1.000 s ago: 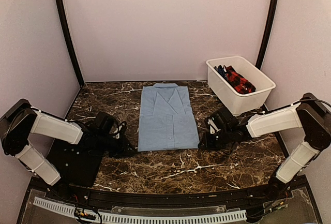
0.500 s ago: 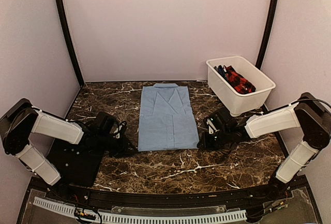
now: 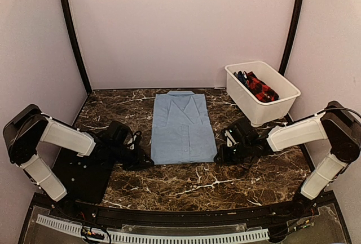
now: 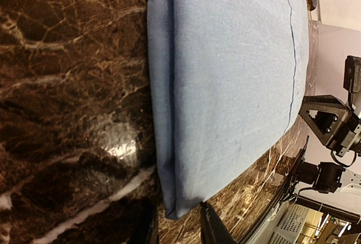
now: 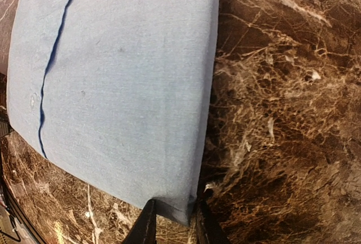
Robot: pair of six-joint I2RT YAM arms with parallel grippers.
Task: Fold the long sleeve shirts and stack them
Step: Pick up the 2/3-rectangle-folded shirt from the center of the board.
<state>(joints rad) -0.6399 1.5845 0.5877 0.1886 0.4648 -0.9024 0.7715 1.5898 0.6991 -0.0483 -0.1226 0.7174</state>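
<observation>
The light-blue shirt (image 3: 181, 125) lies folded into a long rectangle mid-table, collar at the far end. My left gripper (image 3: 148, 161) is low on the table at its near-left corner. In the left wrist view the open gripper (image 4: 179, 224) has that corner of the shirt (image 4: 225, 75) between its fingertips. My right gripper (image 3: 220, 156) is at the near-right corner. In the right wrist view it (image 5: 175, 224) is open, straddling the corner of the shirt (image 5: 124, 75). A red-black checked shirt (image 3: 260, 88) and a dark blue one (image 3: 241, 77) lie in the bin.
A white plastic bin (image 3: 282, 102) stands at the back right, just behind the right arm. A flat black square mat (image 3: 84, 179) lies at the near left under the left arm. Dark marble tabletop (image 3: 192, 185); walls close on three sides.
My left gripper has slid right up to the shirt's near-left corner. My right gripper has stayed at the near-right corner. The shirt has not moved.
</observation>
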